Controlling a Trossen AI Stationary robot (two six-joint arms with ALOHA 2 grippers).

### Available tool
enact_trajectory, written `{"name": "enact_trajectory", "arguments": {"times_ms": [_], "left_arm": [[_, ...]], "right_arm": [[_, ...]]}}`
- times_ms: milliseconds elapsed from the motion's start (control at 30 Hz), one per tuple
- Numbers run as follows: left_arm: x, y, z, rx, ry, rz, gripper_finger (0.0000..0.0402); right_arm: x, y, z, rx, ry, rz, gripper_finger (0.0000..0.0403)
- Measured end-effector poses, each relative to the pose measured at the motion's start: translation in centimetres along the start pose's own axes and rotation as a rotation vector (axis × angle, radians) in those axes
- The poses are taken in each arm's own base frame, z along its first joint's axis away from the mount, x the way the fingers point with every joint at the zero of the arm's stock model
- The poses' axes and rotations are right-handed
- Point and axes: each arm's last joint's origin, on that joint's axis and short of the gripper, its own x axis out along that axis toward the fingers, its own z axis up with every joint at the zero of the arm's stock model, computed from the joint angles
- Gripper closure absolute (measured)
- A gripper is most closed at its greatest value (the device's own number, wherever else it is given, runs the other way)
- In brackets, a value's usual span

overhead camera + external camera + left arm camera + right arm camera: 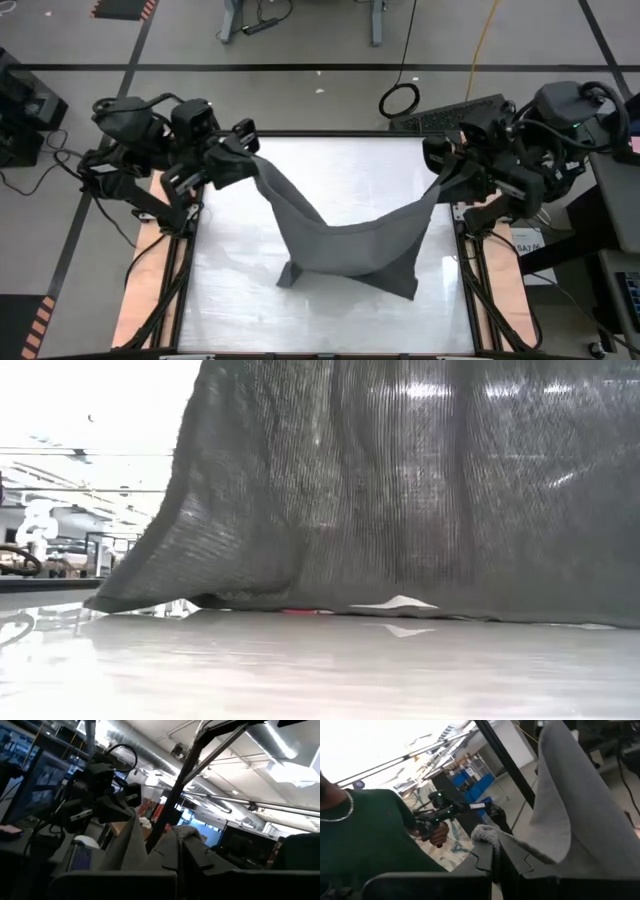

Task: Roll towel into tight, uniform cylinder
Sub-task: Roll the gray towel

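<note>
No rolling has begun. The towel (pixel 350 240) is not yet lying flat; it hangs in a sagging sling between the two arms, so spreading it out on the tabletop (pixel 240 300) and then winding it into a cylinder are both, by this judgement, still to do.

Nearest the front edge of the tabletop, the towel's lower hem rests on the surface, with one corner folded out toward the left arm's side and another resting toward the right arm's side. In the low view the hem touches the glossy surface and a small white gap shows under the bottom edge.

Farther back, the cloth rises from that hem in two sloping wings. It is a plain charcoal-grey fabric with a fine ribbed weave, draped in soft vertical folds, limp rather than stiff.

At the far corners of the tabletop, the left tool (pixel 245 152) is closed on the towel's upper corner on its side, and the right tool (pixel 442 172) is closed on the opposite upper corner; each wrist view shows a bunched bit of cloth pinched between dark fingers (pixel 487 857). Both corners are held well above the surface.
</note>
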Motion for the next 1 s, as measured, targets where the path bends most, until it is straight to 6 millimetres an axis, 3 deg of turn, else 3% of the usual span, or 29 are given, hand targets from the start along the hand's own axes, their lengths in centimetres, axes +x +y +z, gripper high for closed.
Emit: {"name": "enact_trajectory", "arguments": {"times_ms": [233, 333, 667, 1000], "left_arm": [[-1.1, 0.0, 0.0, -0.013, -0.003, 0.066, 0.0401], [-1.8, 0.5, 0.0, -0.01, 0.005, 0.202, 0.0401], [-3.7, 3.8, -0.7, -0.016, 0.099, 0.598, 0.0401], [-6.5, 8.0, -0.2, 0.061, 0.209, 0.945, 0.0401]], "right_arm": [[-0.5, 0.0, 0.2, -0.003, -0.016, -0.019, 0.0399], [-0.5, -0.6, 0.2, -0.023, -0.03, -0.086, 0.0399], [-1.7, -3.8, -0.5, -0.073, 0.054, -0.439, 0.0399], [-3.4, -6.4, 0.9, -0.265, 0.041, -0.671, 0.0399]]}}
